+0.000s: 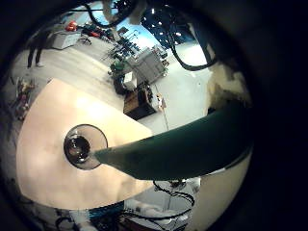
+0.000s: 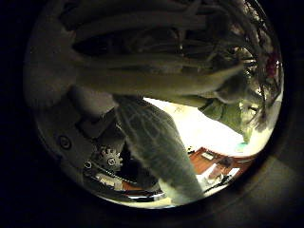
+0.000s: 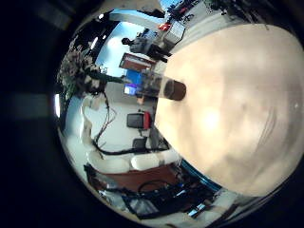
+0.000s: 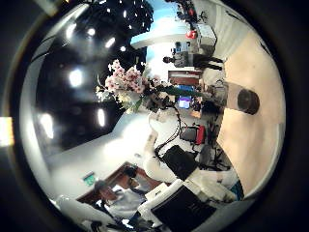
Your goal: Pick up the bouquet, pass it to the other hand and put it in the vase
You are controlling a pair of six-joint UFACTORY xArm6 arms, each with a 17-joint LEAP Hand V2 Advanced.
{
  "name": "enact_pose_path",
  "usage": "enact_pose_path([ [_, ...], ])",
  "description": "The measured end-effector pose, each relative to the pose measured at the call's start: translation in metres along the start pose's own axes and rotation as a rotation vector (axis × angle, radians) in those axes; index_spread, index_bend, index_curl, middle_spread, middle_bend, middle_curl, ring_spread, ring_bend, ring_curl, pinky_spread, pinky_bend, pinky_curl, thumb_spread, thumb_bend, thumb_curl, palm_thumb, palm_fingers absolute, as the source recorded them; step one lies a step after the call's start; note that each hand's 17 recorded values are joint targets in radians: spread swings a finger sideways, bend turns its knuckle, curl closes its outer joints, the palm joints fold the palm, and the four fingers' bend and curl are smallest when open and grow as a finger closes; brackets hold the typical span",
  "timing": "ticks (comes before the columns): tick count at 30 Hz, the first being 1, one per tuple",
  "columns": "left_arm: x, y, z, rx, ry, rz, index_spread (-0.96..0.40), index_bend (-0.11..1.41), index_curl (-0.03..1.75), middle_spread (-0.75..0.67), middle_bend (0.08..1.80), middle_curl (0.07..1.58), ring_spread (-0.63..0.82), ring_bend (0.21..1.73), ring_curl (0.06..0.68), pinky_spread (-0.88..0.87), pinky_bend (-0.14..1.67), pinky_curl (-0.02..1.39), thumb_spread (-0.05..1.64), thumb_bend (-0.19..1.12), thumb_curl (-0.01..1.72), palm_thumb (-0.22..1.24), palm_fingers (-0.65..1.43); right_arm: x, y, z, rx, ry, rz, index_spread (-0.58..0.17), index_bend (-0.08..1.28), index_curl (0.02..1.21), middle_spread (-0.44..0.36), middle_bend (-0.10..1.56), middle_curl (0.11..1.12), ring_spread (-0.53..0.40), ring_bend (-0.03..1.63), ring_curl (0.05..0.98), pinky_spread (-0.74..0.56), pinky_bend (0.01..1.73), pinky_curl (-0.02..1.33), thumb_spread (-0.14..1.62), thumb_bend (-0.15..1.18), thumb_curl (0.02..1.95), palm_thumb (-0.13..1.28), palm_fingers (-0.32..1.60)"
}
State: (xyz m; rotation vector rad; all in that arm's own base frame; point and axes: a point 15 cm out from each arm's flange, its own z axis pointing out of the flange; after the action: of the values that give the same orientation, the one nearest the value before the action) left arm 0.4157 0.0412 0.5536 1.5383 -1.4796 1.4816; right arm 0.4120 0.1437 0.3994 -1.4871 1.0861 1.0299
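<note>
The bouquet's stems (image 2: 152, 81) and a broad leaf (image 2: 157, 142) fill the left thumb side palm view, lying close against my left hand (image 2: 106, 160), which is shut on them. From the right palm, the bouquet (image 4: 126, 85) shows held up in the air beyond the table's edge, its blooms spread out. The glass vase (image 1: 85, 144) stands upright and empty on the round table (image 1: 48, 115); the stem end of the bouquet (image 1: 183, 149) hangs at its mouth. The vase (image 4: 248, 100) also stands to one side of the bouquet in the right palm views. None of my right hand shows.
My left arm (image 3: 104, 123) rises beside the table's (image 3: 228, 104) edge. Benches, boxes and equipment (image 1: 135, 72) stand on the floor beyond the table. Nothing but the vase (image 3: 174, 90) shows on the tabletop.
</note>
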Motion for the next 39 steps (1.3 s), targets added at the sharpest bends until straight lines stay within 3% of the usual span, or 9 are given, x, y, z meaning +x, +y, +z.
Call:
enact_pose_path([
  [7, -0.015, 0.003, 0.001, 0.000, -0.018, -0.018, -0.62, 0.83, 1.04, -0.42, 1.28, 0.80, -0.40, 1.42, 0.556, -0.48, 1.35, 0.71, 0.98, -0.06, 0.68, 0.71, 1.02, 0.002, 0.000, 0.000, 0.000, -0.002, 0.006, -0.363, 0.15, 0.26, 0.114, 0.21, 0.34, 0.223, 0.55, 0.221, 0.45, 0.61, 0.31, 0.99, -0.03, 0.39, 0.60, 0.08],
  [9, -0.025, 0.007, 0.005, -0.023, -0.013, -0.039, -0.59, 0.66, 1.00, -0.41, 1.22, 0.80, -0.42, 1.28, 0.545, -0.51, 1.26, 0.70, 0.96, -0.09, 0.62, 0.55, 0.51, 0.002, 0.000, -0.001, 0.001, -0.002, 0.004, -0.363, 0.15, 0.26, 0.114, 0.21, 0.34, 0.223, 0.54, 0.221, 0.45, 0.62, 0.30, 1.00, -0.03, 0.39, 0.60, 0.08],
  [10, -0.030, 0.009, 0.008, -0.038, -0.005, -0.050, -0.54, 0.61, 0.98, -0.37, 1.14, 0.79, -0.37, 1.22, 0.551, -0.46, 1.15, 0.70, 0.96, -0.09, 0.60, 0.50, 0.15, 0.002, 0.000, -0.001, 0.001, -0.002, 0.004, -0.363, 0.15, 0.26, 0.114, 0.21, 0.34, 0.223, 0.54, 0.221, 0.45, 0.62, 0.30, 1.00, -0.03, 0.39, 0.61, 0.09],
  [11, -0.036, 0.011, 0.010, -0.053, 0.006, -0.056, -0.49, 0.60, 0.97, -0.33, 1.07, 0.77, -0.30, 1.17, 0.531, -0.37, 1.02, 0.68, 0.95, -0.08, 0.58, 0.46, -0.05, 0.002, 0.000, -0.001, 0.001, -0.002, 0.005, -0.363, 0.15, 0.26, 0.114, 0.21, 0.34, 0.223, 0.54, 0.221, 0.45, 0.62, 0.30, 1.00, -0.03, 0.39, 0.61, 0.09],
  [14, -0.055, 0.011, 0.014, -0.086, 0.044, -0.053, -0.33, 0.46, 0.87, -0.15, 0.75, 0.60, -0.08, 1.04, 0.398, -0.13, 0.78, 0.55, 0.94, -0.06, 0.52, 0.39, -0.23, 0.002, 0.000, -0.001, 0.001, -0.002, 0.003, -0.360, 0.15, 0.26, 0.114, 0.21, 0.34, 0.219, 0.54, 0.220, 0.45, 0.62, 0.30, 1.00, -0.03, 0.39, 0.61, 0.09],
  [19, -0.092, 0.009, 0.015, -0.114, 0.090, -0.068, -0.11, 0.17, 0.69, 0.14, 0.41, 0.44, 0.24, 0.84, 0.302, 0.26, 0.62, 0.44, 0.92, -0.05, 0.45, 0.28, -0.25, 0.003, 0.001, -0.001, -0.002, 0.000, 0.002, -0.355, 0.15, 0.26, 0.114, 0.21, 0.34, 0.214, 0.54, 0.221, 0.45, 0.61, 0.29, 1.00, -0.03, 0.39, 0.61, 0.10],
  [22, -0.110, 0.006, 0.004, -0.094, 0.101, -0.083, -0.05, 0.12, 0.60, 0.23, 0.32, 0.39, 0.34, 0.75, 0.265, 0.38, 0.54, 0.39, 0.90, -0.05, 0.41, 0.24, -0.20, 0.001, 0.003, -0.001, -0.009, -0.001, -0.001, -0.355, 0.16, 0.26, 0.114, 0.20, 0.34, 0.215, 0.54, 0.221, 0.45, 0.60, 0.29, 1.00, -0.03, 0.39, 0.61, 0.11],
  [29, -0.107, -0.001, -0.008, -0.055, 0.168, -0.087, 0.02, 0.11, 0.44, 0.29, 0.23, 0.35, 0.43, 0.66, 0.223, 0.51, 0.46, 0.32, 0.89, -0.04, 0.37, 0.23, -0.11, 0.000, 0.003, -0.002, -0.007, 0.002, -0.004, -0.344, 0.16, 0.26, 0.110, 0.20, 0.34, 0.211, 0.54, 0.221, 0.46, 0.61, 0.28, 1.00, -0.03, 0.39, 0.62, 0.12],
  [39, -0.097, -0.001, -0.023, -0.026, 0.148, -0.059, 0.02, 0.13, 0.33, 0.31, 0.18, 0.33, 0.49, 0.57, 0.197, 0.57, 0.41, 0.27, 0.89, -0.03, 0.35, 0.23, -0.09, 0.000, 0.004, -0.002, -0.012, 0.001, -0.013, -0.341, 0.16, 0.27, 0.105, 0.19, 0.34, 0.209, 0.54, 0.222, 0.46, 0.61, 0.28, 1.00, -0.03, 0.39, 0.62, 0.12],
])
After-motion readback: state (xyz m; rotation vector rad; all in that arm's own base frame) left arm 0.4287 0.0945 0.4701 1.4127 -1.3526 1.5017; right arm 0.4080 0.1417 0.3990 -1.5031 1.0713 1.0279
